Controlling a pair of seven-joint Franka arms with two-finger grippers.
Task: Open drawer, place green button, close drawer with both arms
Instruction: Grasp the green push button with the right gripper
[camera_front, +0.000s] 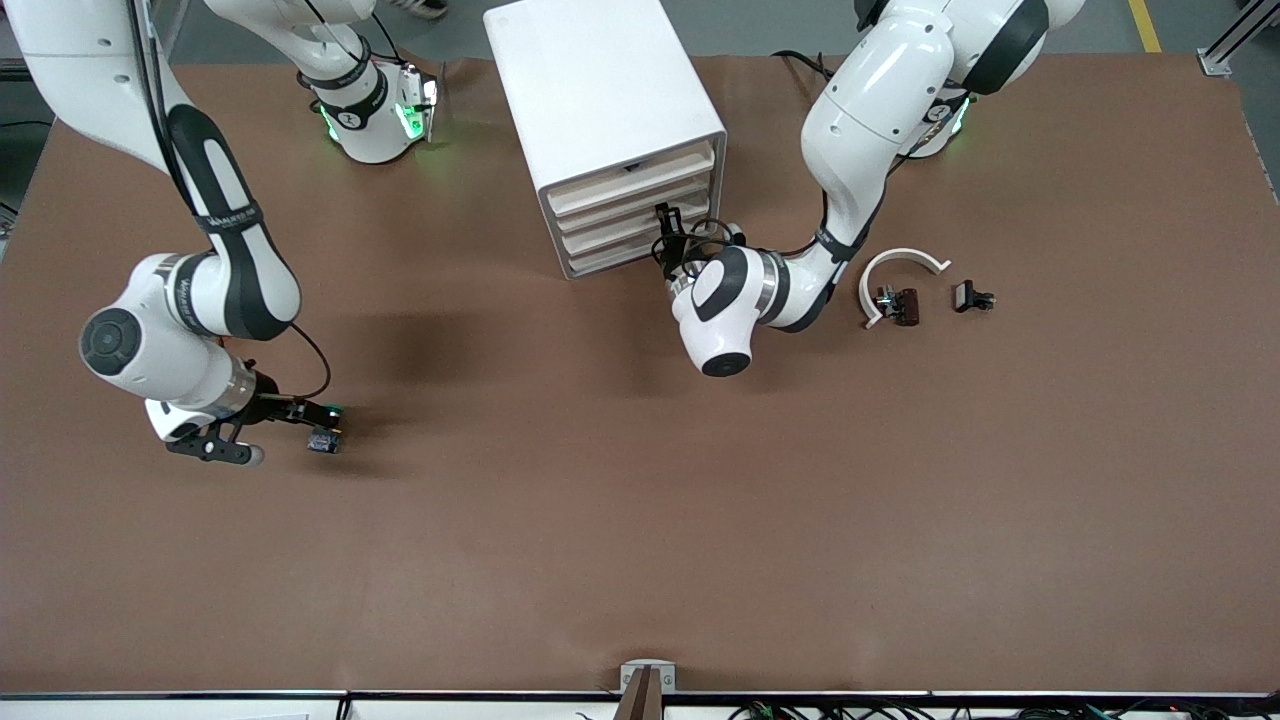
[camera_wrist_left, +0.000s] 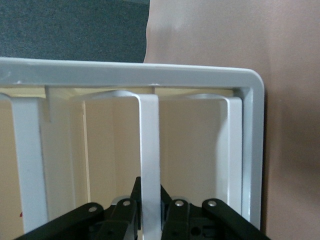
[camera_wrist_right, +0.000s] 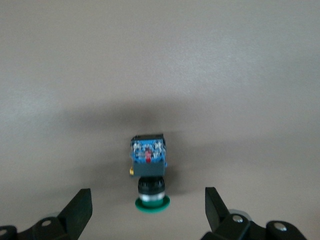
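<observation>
From the front, a white cabinet (camera_front: 605, 120) stands on the brown bench (camera_front: 640, 520) between the two arm bases, its four drawers facing the camera. The left claw (camera_front: 668, 240) is at the cabinet's front, level with the third drawer (camera_front: 640, 228) from the top, at the edge toward the left arm's end. That drawer looks closed, flush with the others. The right claw (camera_front: 285, 425) is low over the bench toward the right arm's end, well apart from the cabinet, with the button (camera_front: 323, 440) lying on the bench just beside its fingertips. Toward the left arm's end lie a white arc (camera_front: 900, 275) with a small brown part (camera_front: 900, 305) and, beside them, a small black part (camera_front: 972, 297).

In the left wrist view, the left claw (camera_wrist_left: 150, 212) has a narrow gap and is closed around a white handle strip (camera_wrist_left: 149, 150) on the drawer fronts.

In the right wrist view, the right claw (camera_wrist_right: 149, 210) is spread wide. The button (camera_wrist_right: 148, 172) lies on its side between the two fingers, touching neither, green cap toward the claw and blue end away.
</observation>
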